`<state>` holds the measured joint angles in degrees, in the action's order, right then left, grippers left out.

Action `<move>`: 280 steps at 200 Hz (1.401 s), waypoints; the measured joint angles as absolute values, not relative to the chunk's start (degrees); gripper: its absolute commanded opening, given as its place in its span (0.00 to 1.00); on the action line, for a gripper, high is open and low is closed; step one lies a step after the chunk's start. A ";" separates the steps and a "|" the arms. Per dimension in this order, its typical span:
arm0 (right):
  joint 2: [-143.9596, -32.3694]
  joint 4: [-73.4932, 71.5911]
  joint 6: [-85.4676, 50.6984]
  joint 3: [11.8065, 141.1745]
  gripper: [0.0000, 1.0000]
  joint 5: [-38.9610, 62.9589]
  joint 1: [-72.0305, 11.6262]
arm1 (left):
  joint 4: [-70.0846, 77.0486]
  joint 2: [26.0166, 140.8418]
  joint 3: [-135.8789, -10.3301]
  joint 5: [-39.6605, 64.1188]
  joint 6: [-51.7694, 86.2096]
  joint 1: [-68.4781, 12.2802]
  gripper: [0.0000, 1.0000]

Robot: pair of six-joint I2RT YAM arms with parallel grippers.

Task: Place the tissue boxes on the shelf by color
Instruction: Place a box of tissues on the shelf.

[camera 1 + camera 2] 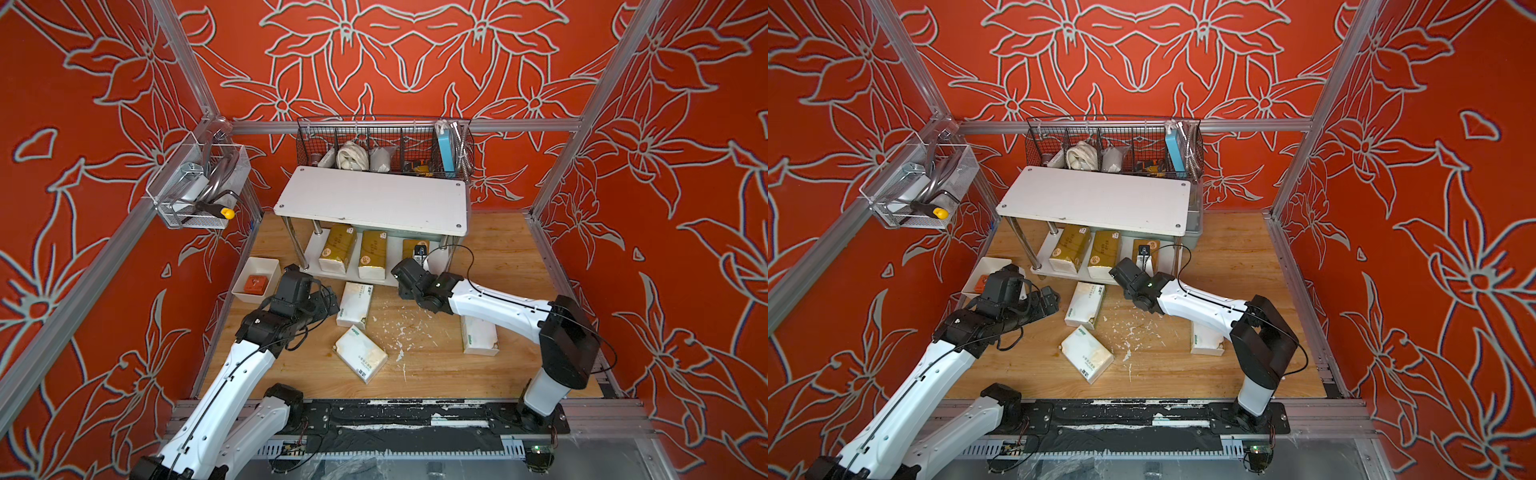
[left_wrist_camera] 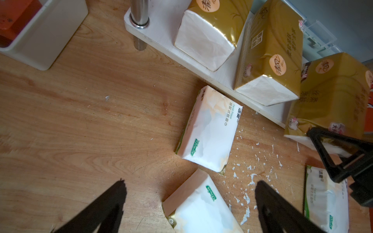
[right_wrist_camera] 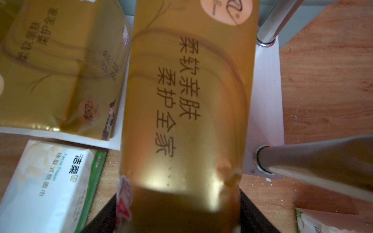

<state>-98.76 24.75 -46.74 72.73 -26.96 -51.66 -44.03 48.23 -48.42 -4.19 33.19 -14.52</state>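
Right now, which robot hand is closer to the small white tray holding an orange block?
Left. The left gripper hovers beside the tray; the right gripper, farther off, opens around a shiny gold pack.

Three tissue boxes (image 1: pixel 337 249) occupy the lower tier of the shelf (image 1: pixel 370 199); three lie before it.

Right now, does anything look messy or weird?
Yes. White flakes litter the table. One white pack lies crooked, and the third gold pack sticks out past the shelf edge.
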 measured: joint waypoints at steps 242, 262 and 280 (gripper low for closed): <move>-104.99 21.06 -51.37 77.41 0.90 -29.56 -47.94 | -44.58 46.98 -48.31 -3.92 33.21 -14.50 0.99; -104.99 21.32 -51.13 77.41 0.96 -29.56 -47.88 | -44.58 46.92 -48.31 -3.92 33.23 -14.50 0.99; -104.99 21.50 -50.92 77.41 0.98 -29.52 -47.90 | -44.58 46.85 -48.31 -3.92 33.23 -14.50 0.99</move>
